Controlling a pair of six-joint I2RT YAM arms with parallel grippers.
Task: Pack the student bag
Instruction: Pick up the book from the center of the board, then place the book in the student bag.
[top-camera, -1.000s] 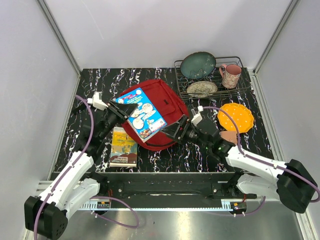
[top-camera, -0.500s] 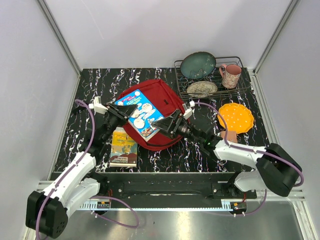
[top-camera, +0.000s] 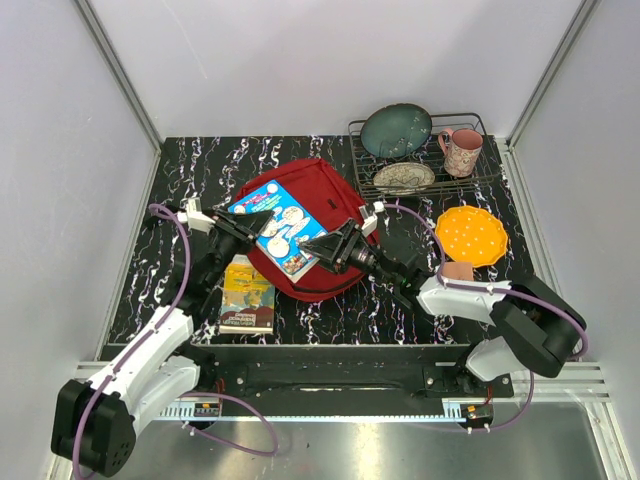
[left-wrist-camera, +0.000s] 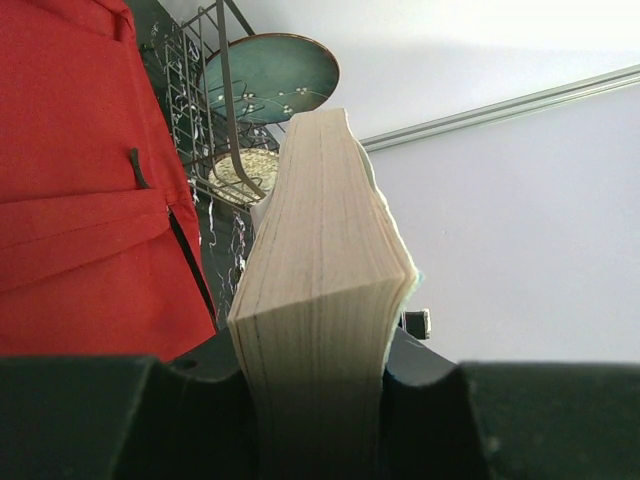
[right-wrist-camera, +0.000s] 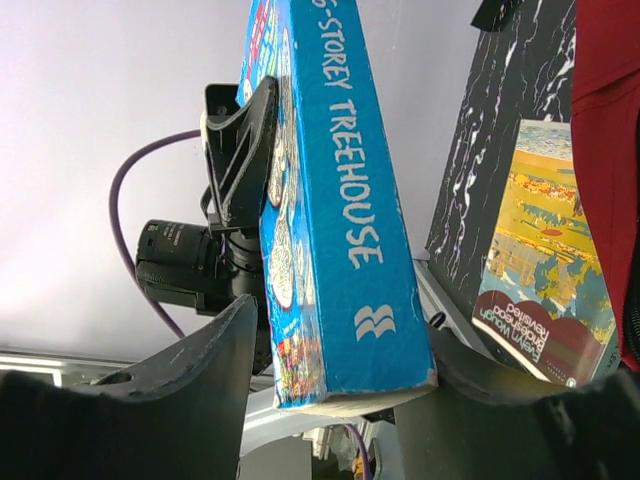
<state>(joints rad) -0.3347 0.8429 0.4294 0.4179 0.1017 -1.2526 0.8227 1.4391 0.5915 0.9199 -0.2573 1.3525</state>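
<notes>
Top external — left gripper (top-camera: 250, 222) clamps blue book (top-camera: 285, 230) over student bag (top-camera: 325, 190); right gripper (top-camera: 328, 245): grip unclear; yellow book (top-camera: 246, 295) alongside.

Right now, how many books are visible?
2 visible: the blue Treehouse book, held by the left gripper over the red backpack; a yellow-covered book on the table beside it.

Black marble-effect surface (top-camera: 200, 160) veined in white, plain pale grey back wall (top-camera: 330, 60), matching side walls (top-camera: 60, 200) closing it in, aluminium corner posts (top-camera: 118, 72) at the far corners, brushed metal sheet (top-camera: 400, 450) below the near edge, soft even light
</notes>
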